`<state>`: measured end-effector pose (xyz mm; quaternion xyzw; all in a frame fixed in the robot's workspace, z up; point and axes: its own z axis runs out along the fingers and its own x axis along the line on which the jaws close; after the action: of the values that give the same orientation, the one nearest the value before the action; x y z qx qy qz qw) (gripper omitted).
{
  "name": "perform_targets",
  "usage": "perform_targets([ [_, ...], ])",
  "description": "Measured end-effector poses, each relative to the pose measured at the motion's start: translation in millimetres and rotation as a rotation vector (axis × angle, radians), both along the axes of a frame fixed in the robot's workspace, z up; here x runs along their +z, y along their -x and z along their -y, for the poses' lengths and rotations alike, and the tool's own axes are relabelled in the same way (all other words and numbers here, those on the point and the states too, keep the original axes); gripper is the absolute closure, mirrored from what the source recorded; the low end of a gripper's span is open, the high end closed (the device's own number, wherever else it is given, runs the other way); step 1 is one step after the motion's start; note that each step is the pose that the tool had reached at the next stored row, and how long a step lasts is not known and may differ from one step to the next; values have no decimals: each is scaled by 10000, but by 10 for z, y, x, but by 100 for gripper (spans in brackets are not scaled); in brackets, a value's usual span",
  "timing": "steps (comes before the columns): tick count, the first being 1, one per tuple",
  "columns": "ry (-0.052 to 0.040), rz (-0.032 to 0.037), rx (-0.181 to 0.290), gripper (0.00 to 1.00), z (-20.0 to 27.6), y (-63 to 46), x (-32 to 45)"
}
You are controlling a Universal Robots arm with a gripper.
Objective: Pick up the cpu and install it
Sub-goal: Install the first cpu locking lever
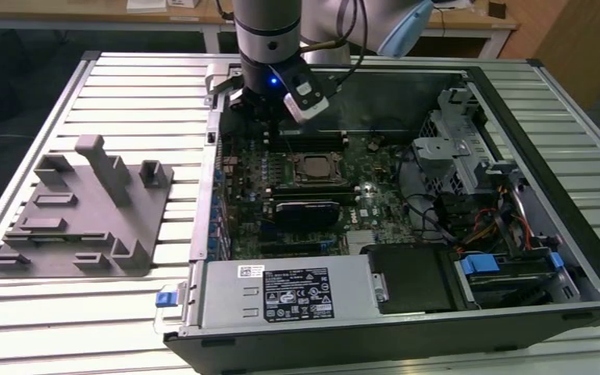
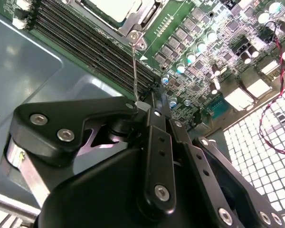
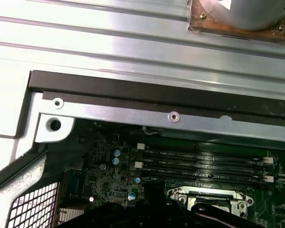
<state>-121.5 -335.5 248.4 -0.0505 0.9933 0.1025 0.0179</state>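
Note:
The cpu [image 1: 314,166] lies flat in the motherboard socket, its silvery top inside the metal load frame. In the second wrist view the cpu [image 2: 111,7] sits beyond the RAM slots [image 2: 85,42]. My gripper [image 1: 263,116] hangs over the board's rear edge, behind the socket, inside the open computer case. Its black fingers [image 2: 154,118] come together at the tips, so the gripper [image 2: 149,100] is shut. A thin wire socket lever [image 2: 134,66] stands up from the socket corner, and its free end meets the fingertips. Whether the lever is clamped I cannot tell.
A gray plastic holder block [image 1: 81,207] rests on the slatted table at the exterior view's left. The power supply [image 1: 284,293] fills the case's near side, and a drive cage [image 1: 467,148] stands at the right. The case's dark rear rim [image 3: 156,95] runs close by.

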Motion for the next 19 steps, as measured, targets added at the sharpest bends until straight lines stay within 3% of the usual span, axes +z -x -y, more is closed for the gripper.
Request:
perform_targets([
  [5,1,-1,-1,89,0,-44,0],
  [16,2,-1,0,89,-4,-408,0],
  [19,8,-2,1,89,-4,-446,1],
])
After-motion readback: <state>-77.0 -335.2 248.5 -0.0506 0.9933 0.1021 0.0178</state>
